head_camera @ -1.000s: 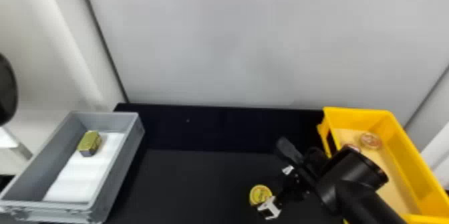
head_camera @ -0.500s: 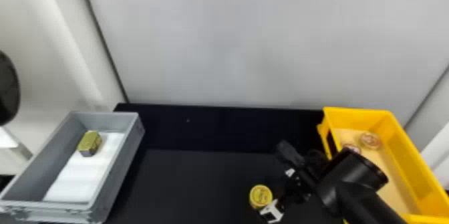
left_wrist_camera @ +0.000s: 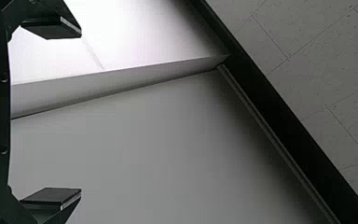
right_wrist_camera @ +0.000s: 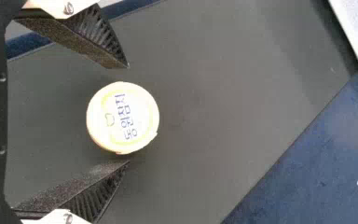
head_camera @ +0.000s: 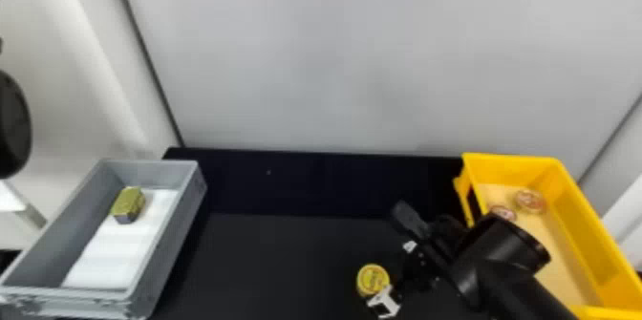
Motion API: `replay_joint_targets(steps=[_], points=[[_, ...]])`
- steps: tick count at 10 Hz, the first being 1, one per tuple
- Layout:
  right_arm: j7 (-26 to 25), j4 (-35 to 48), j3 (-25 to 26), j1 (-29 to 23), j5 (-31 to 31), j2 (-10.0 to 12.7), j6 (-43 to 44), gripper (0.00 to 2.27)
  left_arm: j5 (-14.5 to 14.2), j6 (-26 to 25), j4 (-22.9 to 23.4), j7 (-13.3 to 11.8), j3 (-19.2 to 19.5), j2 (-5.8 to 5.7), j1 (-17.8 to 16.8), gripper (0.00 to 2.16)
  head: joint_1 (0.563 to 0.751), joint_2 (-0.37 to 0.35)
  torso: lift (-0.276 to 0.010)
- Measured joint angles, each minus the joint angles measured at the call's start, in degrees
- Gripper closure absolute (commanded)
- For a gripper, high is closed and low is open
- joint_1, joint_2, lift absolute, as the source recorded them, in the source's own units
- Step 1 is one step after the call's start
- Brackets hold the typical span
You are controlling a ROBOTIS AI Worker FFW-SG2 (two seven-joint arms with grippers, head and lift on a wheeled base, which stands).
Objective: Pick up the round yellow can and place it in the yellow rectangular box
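The round yellow can (head_camera: 373, 280) stands on the black table near its front edge in the head view. Close at its right is my right gripper (head_camera: 395, 273), a white bracket just beside the can. In the right wrist view, the open right gripper (right_wrist_camera: 128, 114) has the can (right_wrist_camera: 122, 117) between its two fingertips, a gap visible on either side. The yellow rectangular box (head_camera: 578, 199) is at the right, partly behind the right arm. My left gripper (left_wrist_camera: 81, 114) is idle, open and holding nothing, facing the pale wall in the left wrist view.
A grey box (head_camera: 179, 228) at the left holds a gold-coloured block (head_camera: 128, 203) on white lining. Two round reddish items (head_camera: 529, 201) lie in the yellow box. A pale wall (head_camera: 334, 56) rises behind the table.
My right gripper has stayed almost still, beside the can. The can and both boxes have stayed in place.
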State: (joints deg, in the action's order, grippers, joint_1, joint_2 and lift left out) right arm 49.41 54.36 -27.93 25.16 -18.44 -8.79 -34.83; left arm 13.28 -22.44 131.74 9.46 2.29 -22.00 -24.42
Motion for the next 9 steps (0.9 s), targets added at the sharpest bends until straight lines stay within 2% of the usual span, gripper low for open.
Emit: replay_joint_targets(steps=[3,5,7,9], points=[[-0.3,-0.9,-1.6,0.7,-0.2,-0.2,1.4,0.21,0.0,0.2,-0.1,-0.1,0.0,-0.05,0.0,0.09,0.663,0.054,-0.01],[-0.4,-1.1,-2.2,0.9,-1.0,-0.4,2.4,0.62,0.0,0.2,-0.1,-0.1,-0.1,-0.03,0.0,0.09,0.663,0.054,-0.01],[-0.2,0.9,-1.3,0.0,-1.8,-0.8,1.3,0.7,0.0,-0.1,0.1,-0.3,0.0,-0.11,0.2,0.09,0.663,0.054,-0.01],[1.8,6.8,0.3,-2.0,-3.3,-1.6,-2.4,0.71,0.0,-0.3,0.4,-0.4,0.2,-0.22,0.4,0.09,0.663,0.054,-0.01]])
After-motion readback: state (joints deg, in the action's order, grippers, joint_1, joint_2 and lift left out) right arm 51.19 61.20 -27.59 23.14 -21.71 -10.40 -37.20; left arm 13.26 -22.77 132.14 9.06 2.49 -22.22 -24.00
